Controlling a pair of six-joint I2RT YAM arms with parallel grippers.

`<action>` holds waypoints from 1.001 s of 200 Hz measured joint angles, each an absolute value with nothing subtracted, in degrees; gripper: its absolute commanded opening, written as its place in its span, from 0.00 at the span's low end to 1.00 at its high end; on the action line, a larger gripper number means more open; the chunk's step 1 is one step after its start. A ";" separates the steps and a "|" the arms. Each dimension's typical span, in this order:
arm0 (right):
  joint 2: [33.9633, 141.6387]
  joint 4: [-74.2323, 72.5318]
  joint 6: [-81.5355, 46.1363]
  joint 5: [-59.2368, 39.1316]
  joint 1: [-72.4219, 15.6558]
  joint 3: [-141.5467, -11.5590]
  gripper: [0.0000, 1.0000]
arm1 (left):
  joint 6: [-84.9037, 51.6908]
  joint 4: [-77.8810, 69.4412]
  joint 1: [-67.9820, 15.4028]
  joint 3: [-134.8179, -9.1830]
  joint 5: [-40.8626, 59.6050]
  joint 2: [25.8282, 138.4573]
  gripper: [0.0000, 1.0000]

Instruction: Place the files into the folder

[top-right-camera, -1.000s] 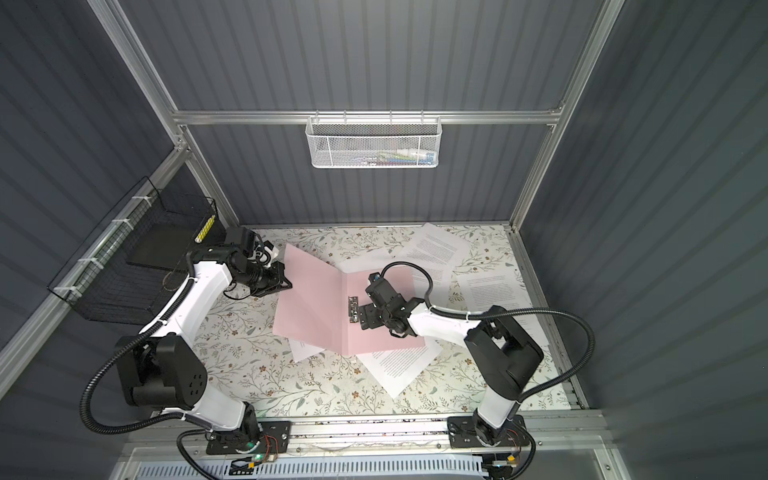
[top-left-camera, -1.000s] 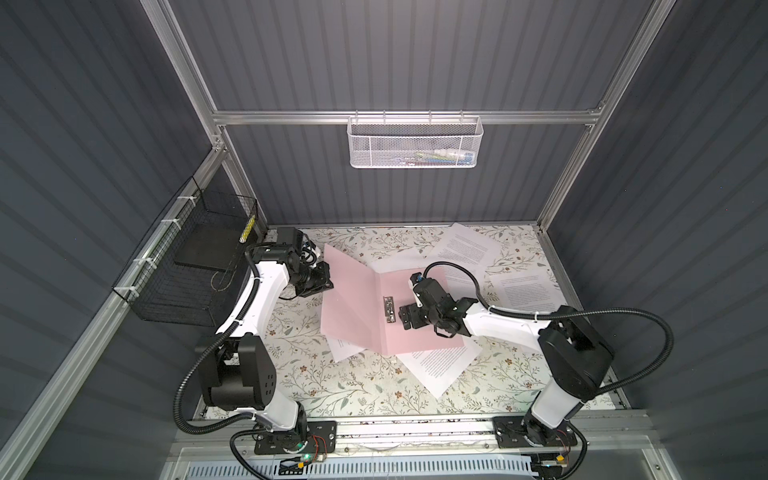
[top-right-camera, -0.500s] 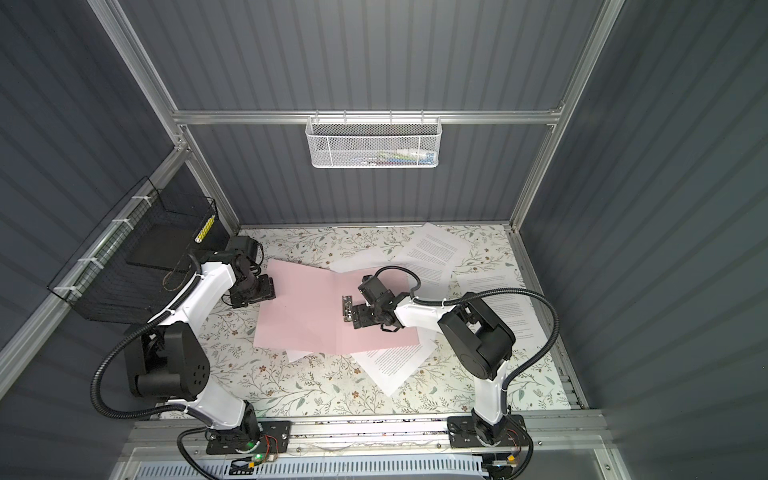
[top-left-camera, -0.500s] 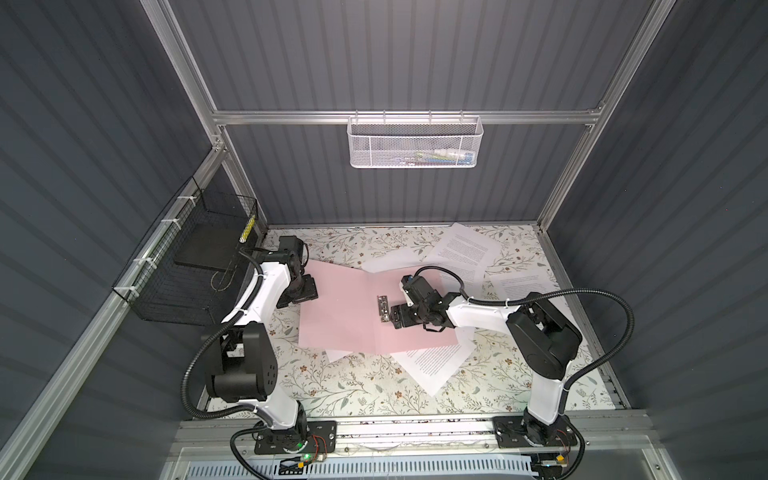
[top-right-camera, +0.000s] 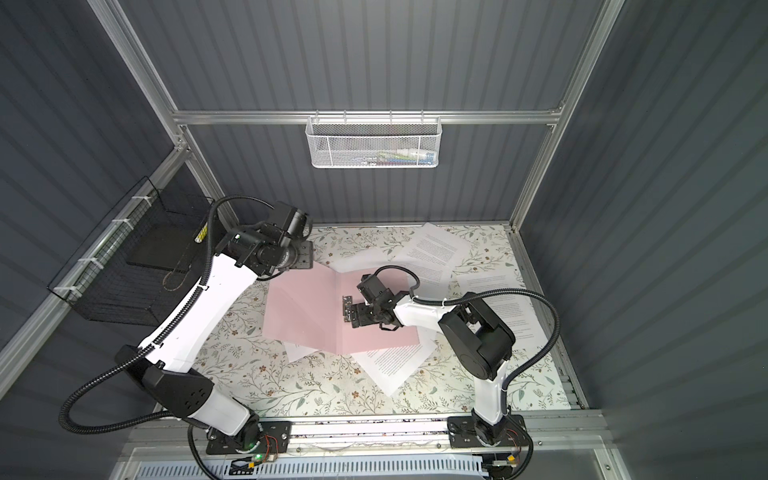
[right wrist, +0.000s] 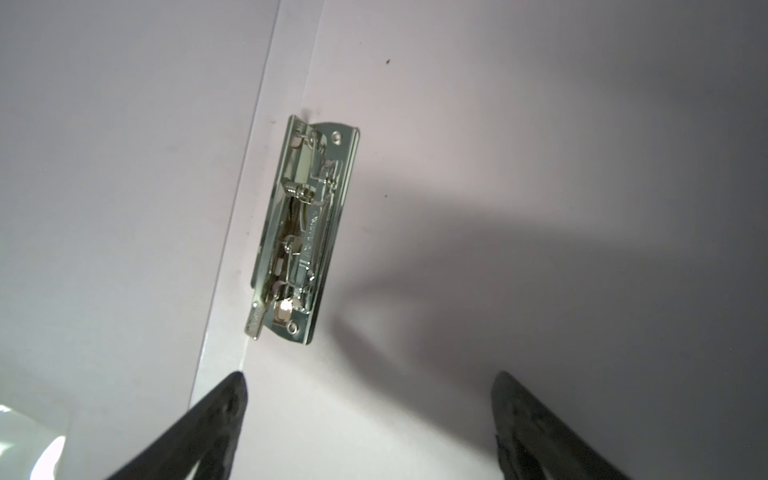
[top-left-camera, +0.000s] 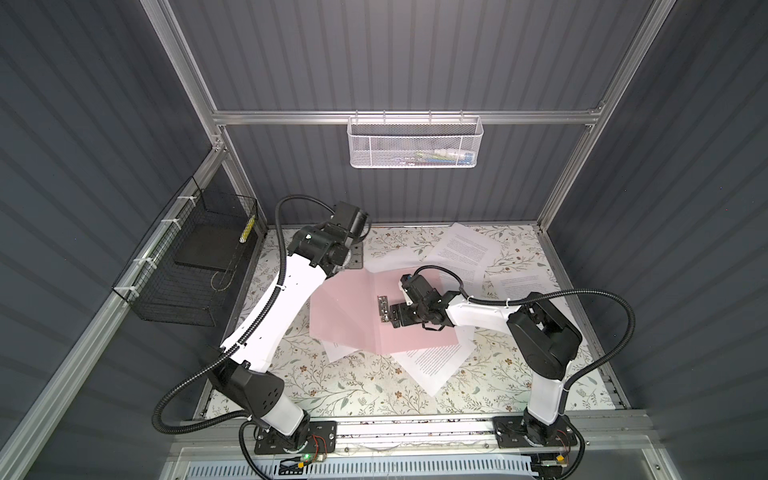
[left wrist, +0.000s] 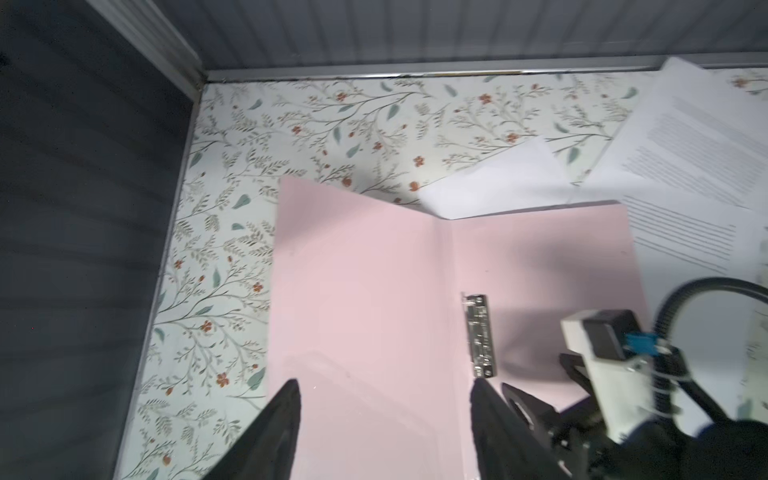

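Open folder (top-left-camera: pixel 345 316) awaits its files (top-left-camera: pixel 461 249) at the table's (top-left-camera: pixel 332 386) centre.
My right gripper (right wrist: pixel 369 376), spread wide and empty, hangs beside the clip (right wrist: pixel 305 232); my left gripper (left wrist: pixel 384 384), parted, holds nothing. Sheets lie at the folder's one and five o'clock, one seemingly tucked beneath. I should lift the clip's lever squarely, then slide paper under.
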State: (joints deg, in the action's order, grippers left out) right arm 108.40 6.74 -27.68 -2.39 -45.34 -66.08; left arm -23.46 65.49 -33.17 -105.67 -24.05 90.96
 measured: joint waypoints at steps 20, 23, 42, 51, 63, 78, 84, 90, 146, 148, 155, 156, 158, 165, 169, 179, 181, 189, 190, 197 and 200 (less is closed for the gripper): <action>108.36 7.09 -28.08 -2.37 -45.43 -67.02 0.97 | -24.80 62.83 -34.22 -102.74 -19.00 91.53 0.74; 108.25 7.09 -28.14 -2.35 -45.41 -67.02 0.98 | -24.95 62.11 -34.17 -101.69 -17.93 91.53 0.74; 106.17 7.90 -28.51 -2.28 -44.77 -65.89 0.99 | -26.68 58.52 -34.04 -95.53 -12.36 92.27 0.80; 103.66 8.43 -28.75 -2.44 -43.77 -64.49 0.99 | -27.38 56.25 -34.02 -92.73 -9.58 92.92 0.88; 99.09 9.54 -29.17 -2.42 -41.23 -62.50 0.99 | -28.36 52.99 -33.95 -89.32 -5.74 93.76 0.88; 92.62 11.11 -29.58 -1.89 -35.94 -60.58 0.99 | -29.21 49.63 -33.93 -86.80 -0.93 95.20 0.87; 90.04 11.27 -29.63 -1.65 -33.28 -59.61 0.99 | -29.39 48.36 -34.02 -86.39 1.06 96.03 0.87; 87.26 11.31 -29.67 -1.30 -30.09 -58.39 0.99 | -29.45 47.07 -34.15 -86.19 2.79 96.97 0.87; 78.46 12.34 -33.74 -1.76 5.82 -45.25 0.99 | -29.65 38.79 -41.12 -87.96 12.56 107.31 0.88; 78.46 12.34 -33.98 -1.93 6.87 -44.66 0.99 | -29.67 38.50 -41.47 -88.23 12.80 107.70 0.88; 78.43 12.36 -34.37 -2.46 9.82 -43.03 0.99 | -29.82 37.63 -42.54 -89.08 13.78 109.08 0.88; 78.43 12.40 -34.41 -2.42 10.15 -42.85 0.99 | -29.87 37.54 -42.68 -89.19 13.89 109.30 0.88; 78.43 12.43 -34.54 -2.50 10.79 -42.50 0.99 | -29.89 37.30 -43.07 -89.54 14.33 109.75 0.88; 78.43 12.51 -34.81 -3.07 13.10 -41.32 0.99 | -30.13 36.64 -44.05 -90.67 15.44 111.26 0.88; 78.43 12.53 -35.00 -3.42 14.20 -40.82 0.99 | -30.24 36.23 -44.53 -91.33 15.97 112.01 0.88; 78.72 12.45 -35.40 -4.64 16.95 -40.05 0.99 | -30.59 35.11 -45.80 -92.97 17.37 114.06 0.88; 78.78 12.36 -35.51 -5.02 17.56 -39.94 0.99 | -30.68 34.81 -46.06 -93.32 17.63 114.43 0.88; 79.37 12.05 -35.66 -6.26 19.40 -39.81 0.99 | -30.96 33.91 -46.92 -94.30 18.44 115.83 0.88; 79.44 12.01 -35.68 -6.39 19.55 -39.81 0.99 | -31.00 33.80 -46.98 -94.41 18.55 115.94 0.89; 80.18 11.64 -35.83 -7.35 20.93 -39.81 0.99 | -31.35 33.08 -47.62 -95.13 19.27 116.97 0.89; 80.53 11.53 -35.88 -7.77 21.45 -39.81 0.99 | -31.46 32.86 -47.81 -95.42 19.55 117.34 0.89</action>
